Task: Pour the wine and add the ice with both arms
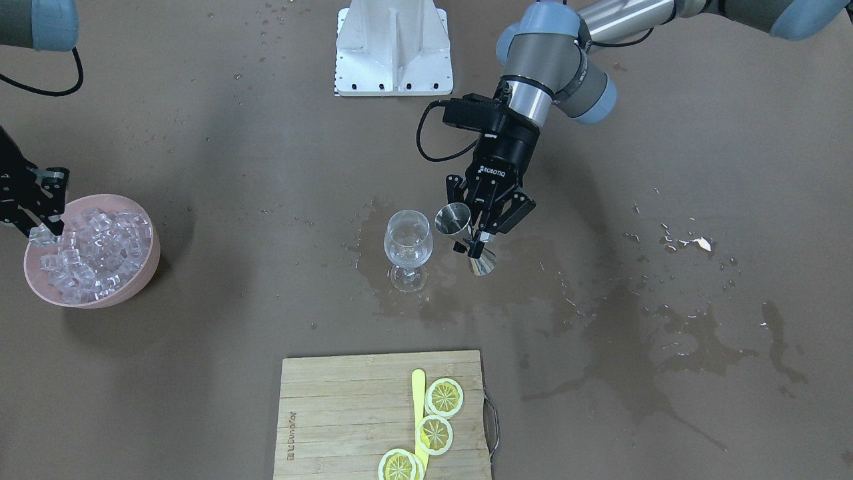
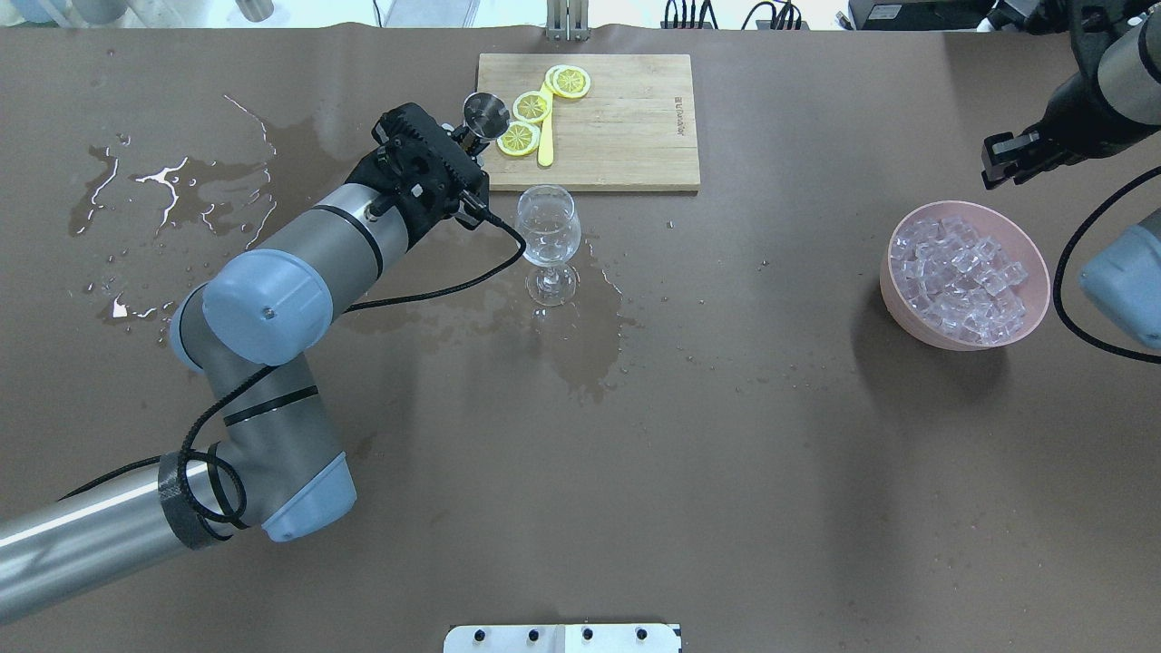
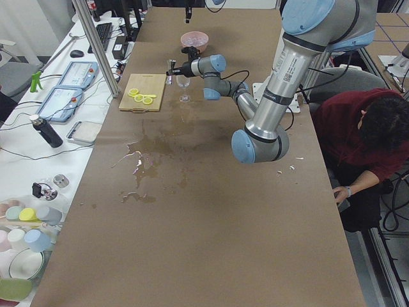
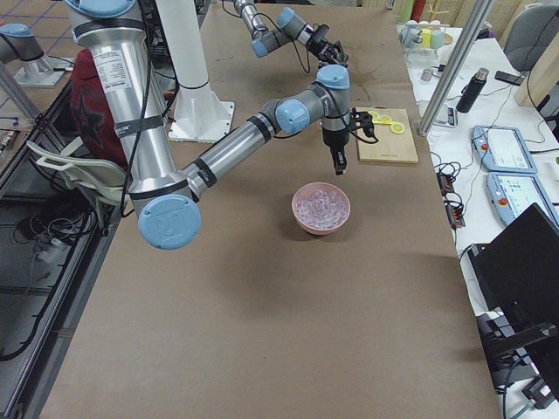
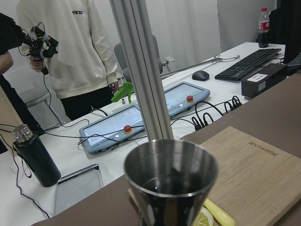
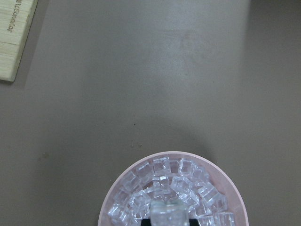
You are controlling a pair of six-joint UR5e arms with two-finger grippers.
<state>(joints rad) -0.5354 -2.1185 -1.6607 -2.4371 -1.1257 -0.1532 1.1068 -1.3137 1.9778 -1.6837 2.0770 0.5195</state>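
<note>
Status: pour step looks just starting, ice step starting. Left hand (image 1: 477, 239) is clamped on the waist of a steel jigger (image 1: 453, 219), which is tipped with one mouth just beside the rim of the wine glass (image 1: 408, 243). The left wrist view shows that cup with a little liquid at the bottom. What I take for the wine (image 1: 406, 257) is a thin clear layer low in the glass, barely visible. The glass stands upright mid-counter (image 1: 266, 167) in a wet patch (image 1: 466, 300).

Right hand (image 1: 41, 227) hangs at the edge of the pink bowl (image 1: 150, 263), fingers closed on one ice cube (image 6: 168, 215). The rest of the ice (image 1: 93, 253) is heaped in the bowl, well apart from the glass.

Next, as I read it:
- Left hand brings the jigger to the rim and tips it further to pour.
- Right hand carries the cube across and lets go low, centred over the glass mouth.

Risk: stemmed glass on a wet counter is easy to knock or splash.
</note>
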